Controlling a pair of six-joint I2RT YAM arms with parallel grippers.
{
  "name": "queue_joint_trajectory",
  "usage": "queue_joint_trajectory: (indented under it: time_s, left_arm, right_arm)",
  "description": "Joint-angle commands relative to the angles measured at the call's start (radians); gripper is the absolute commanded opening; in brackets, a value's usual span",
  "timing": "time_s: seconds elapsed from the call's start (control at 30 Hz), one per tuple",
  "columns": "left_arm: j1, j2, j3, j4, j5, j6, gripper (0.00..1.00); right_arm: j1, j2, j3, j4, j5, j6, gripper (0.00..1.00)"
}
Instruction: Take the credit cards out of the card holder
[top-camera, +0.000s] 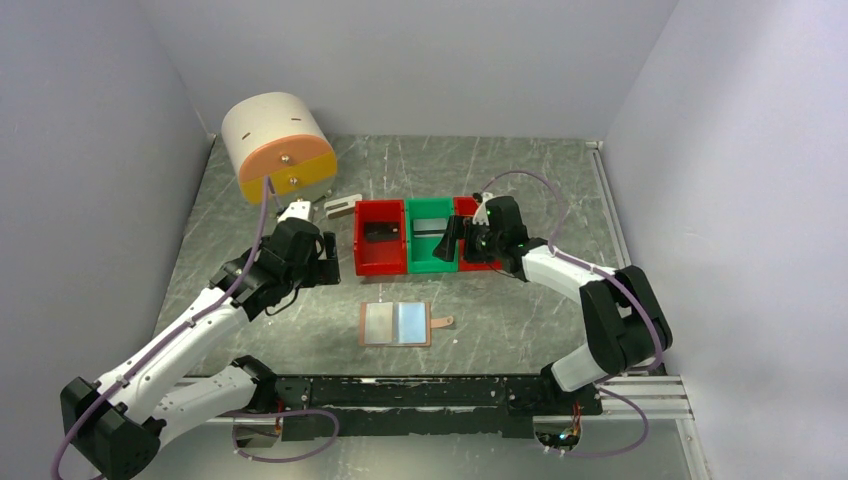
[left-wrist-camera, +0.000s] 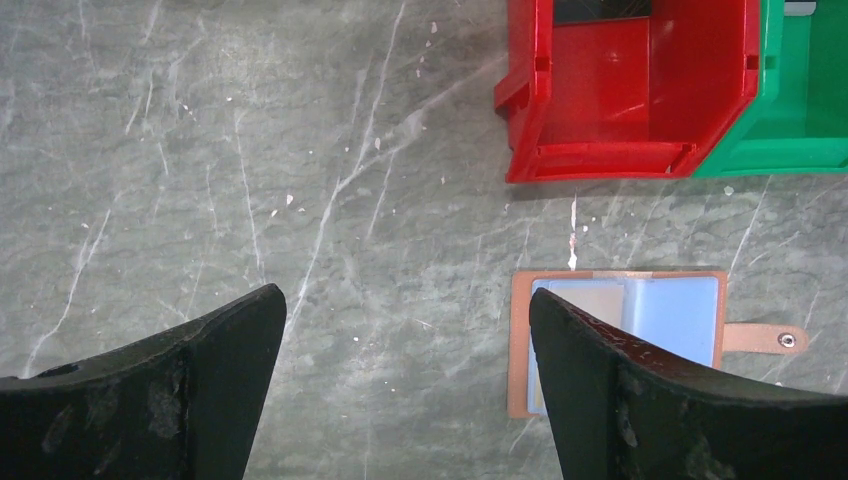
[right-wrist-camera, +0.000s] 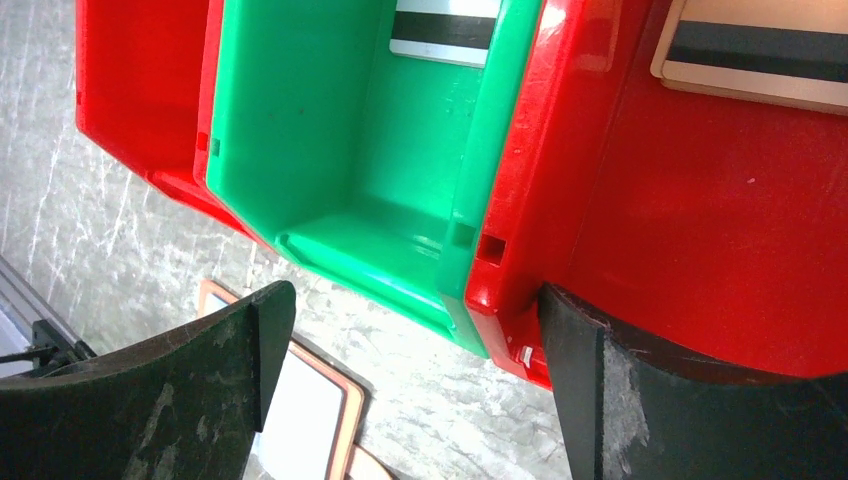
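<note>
The tan card holder (top-camera: 395, 323) lies open on the table, pale blue pockets up and strap tab to the right. In the left wrist view the card holder (left-wrist-camera: 670, 305) shows a pale card in its left pocket. A black card (top-camera: 381, 232) lies in the left red bin (top-camera: 365, 262). A grey-white striped card (right-wrist-camera: 440, 30) is in the green bin (right-wrist-camera: 300, 120), and a gold-brown card (right-wrist-camera: 760, 55) in the right red bin (right-wrist-camera: 700, 220). My left gripper (left-wrist-camera: 405, 300) hovers open left of the holder. My right gripper (right-wrist-camera: 412, 298) is open over the bins' front edge.
A white, orange and yellow cylinder (top-camera: 278, 145) stands at the back left. A small grey-white block (top-camera: 343, 205) lies to the left of the left red bin. Grey walls close in both sides and the back. A metal rail (top-camera: 640, 395) runs along the near edge.
</note>
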Motion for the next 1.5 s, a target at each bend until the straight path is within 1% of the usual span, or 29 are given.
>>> queue_joint_trajectory:
  time_s: [0.0,0.13,0.23,0.37,0.47,0.57,0.7,0.77,0.83,0.93,1.03,1.1,1.17,1.27,1.47]
  left_arm:
    - [0.006,0.006,0.017,0.002,-0.005,0.004,0.96]
    - [0.005,0.007,0.017,0.002,-0.003,0.004,0.96]
    - [0.007,0.007,0.017,0.003,-0.002,0.005,0.96]
    - [0.005,0.006,0.017,0.002,-0.002,0.005,0.96]
    - [0.006,0.002,0.018,-0.001,-0.010,0.000,0.96]
    - [0.005,-0.008,0.022,-0.012,-0.030,-0.011,0.96]
    - [0.007,-0.047,0.029,-0.040,-0.090,-0.047,0.96]
    - [0.005,-0.078,0.030,-0.053,-0.120,-0.065,0.97]
    - [0.006,-0.105,0.031,-0.063,-0.144,-0.079,0.97]
    - [0.005,-0.142,0.027,-0.065,-0.172,-0.091,0.98]
    - [0.006,-0.170,0.023,-0.067,-0.191,-0.100,0.98]
    - [0.007,-0.181,0.020,-0.065,-0.193,-0.101,0.99]
    - [0.006,-0.186,0.020,-0.065,-0.195,-0.102,0.99]
    - [0.007,-0.180,0.024,-0.073,-0.199,-0.108,0.99]
    - [0.007,-0.175,0.030,-0.086,-0.208,-0.117,0.99]
  right_arm:
    - [0.010,-0.022,0.034,-0.020,-0.047,-0.017,0.94]
    - [0.015,-0.032,0.034,-0.021,-0.055,0.000,0.93]
    - [0.017,-0.045,0.032,-0.035,-0.018,-0.001,0.93]
    - [0.025,-0.099,0.064,-0.116,0.113,-0.033,0.94]
    - [0.074,-0.159,0.091,-0.182,0.254,-0.053,0.95]
    - [0.202,-0.206,0.090,-0.238,0.465,-0.029,0.95]
    - [0.426,-0.266,0.029,-0.255,0.740,0.107,0.94]
    - [0.530,-0.275,0.003,-0.248,0.822,0.184,0.92]
    - [0.637,-0.266,-0.012,-0.244,0.893,0.259,0.87]
    - [0.767,-0.218,-0.016,-0.207,0.934,0.299,0.84]
    - [0.875,-0.125,0.037,-0.259,1.003,0.370,0.83]
    - [0.914,-0.064,0.079,-0.284,1.036,0.398,0.81]
    - [0.935,-0.016,0.110,-0.317,1.046,0.446,0.77]
    - [0.946,0.031,0.128,-0.302,1.021,0.457,0.74]
    - [0.949,0.104,0.161,-0.239,0.952,0.424,0.70]
